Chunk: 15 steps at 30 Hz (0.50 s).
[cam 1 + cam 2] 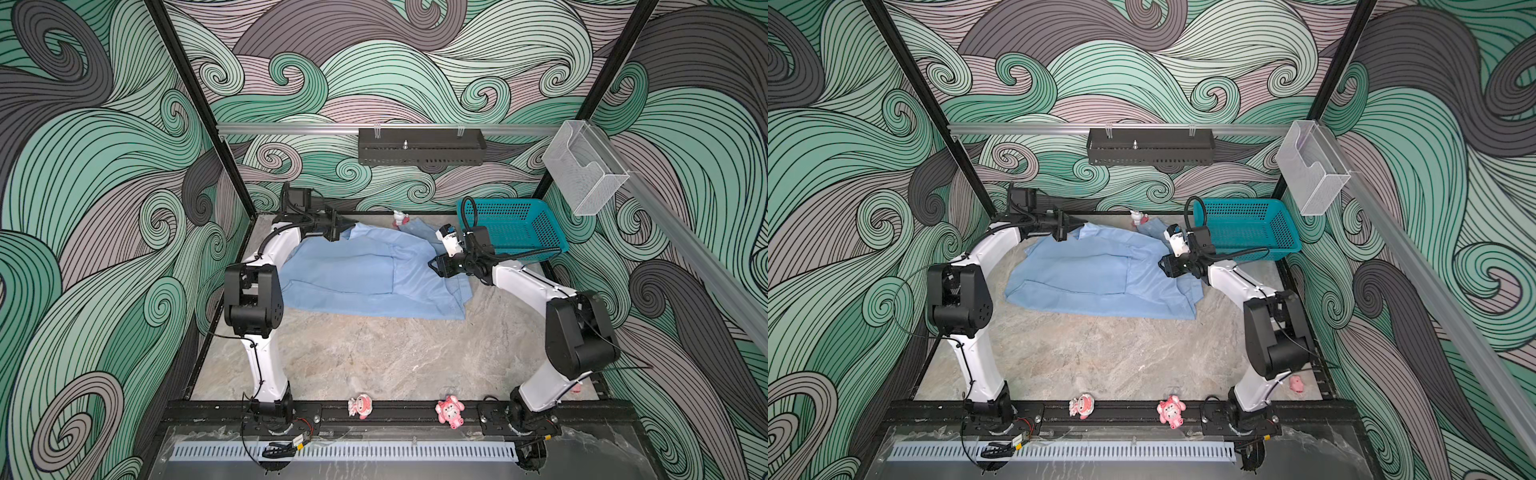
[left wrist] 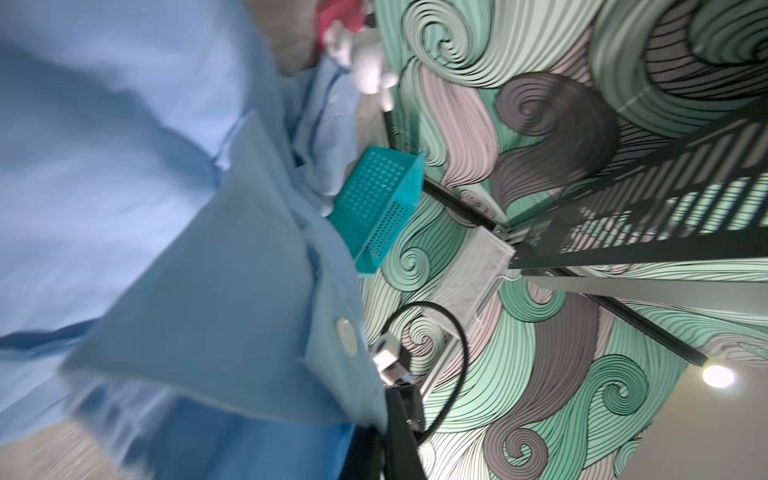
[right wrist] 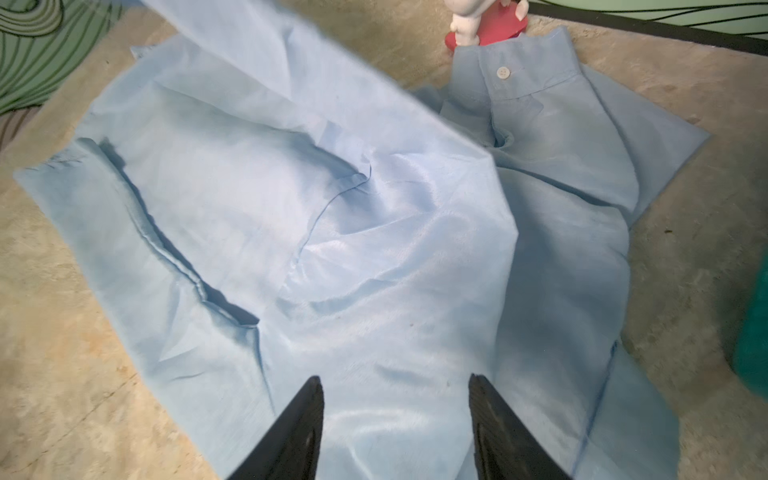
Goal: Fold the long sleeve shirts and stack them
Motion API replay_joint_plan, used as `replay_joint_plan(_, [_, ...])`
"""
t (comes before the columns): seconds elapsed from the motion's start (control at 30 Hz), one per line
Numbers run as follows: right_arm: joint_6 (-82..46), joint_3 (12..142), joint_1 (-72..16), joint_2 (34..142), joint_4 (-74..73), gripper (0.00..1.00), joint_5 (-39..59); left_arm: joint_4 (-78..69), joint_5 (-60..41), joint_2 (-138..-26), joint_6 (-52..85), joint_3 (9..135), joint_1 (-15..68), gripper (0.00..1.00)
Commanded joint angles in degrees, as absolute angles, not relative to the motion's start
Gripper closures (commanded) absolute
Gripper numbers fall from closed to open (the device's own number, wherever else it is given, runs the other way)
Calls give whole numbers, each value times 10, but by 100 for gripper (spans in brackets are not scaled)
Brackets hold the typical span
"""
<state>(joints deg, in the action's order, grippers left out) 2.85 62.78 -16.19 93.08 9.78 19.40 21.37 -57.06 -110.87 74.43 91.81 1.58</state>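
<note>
On the marbled table, left gripper jaws pinched the light blue button-up shirt, seemingly mid-fold; right gripper jaws, apart and empty, likely needed a new hold.

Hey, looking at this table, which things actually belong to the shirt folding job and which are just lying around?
Part of the job:
light blue shirt
left end effector, shut on its edge
right end effector, open above it

Just lying about:
teal basket
white and red figurine
two pink toys on the front rail
clear wall bin
black tray
</note>
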Motion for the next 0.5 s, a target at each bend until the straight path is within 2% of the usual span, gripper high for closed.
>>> replay_joint_plan(0.0, [-48, 605, -170, 872, 133, 47, 175, 367, -626, -1014, 548, 863, -27, 100])
replay_joint_plan(0.1, [-129, 581, -185, 830, 172, 56, 173, 484, -623, -968, 421, 826, -65, 100])
replay_joint_plan(0.23, [-274, 544, -194, 795, 222, 68, 195, 675, -529, -956, 248, 822, -92, 100])
replay_joint_plan(0.37, [-368, 509, -195, 808, 228, 78, 247, 692, -421, -948, 223, 794, -96, 100])
replay_joint_plan(0.47, [-395, 504, -191, 851, 228, 80, 285, 679, -369, -955, 222, 788, -98, 100])
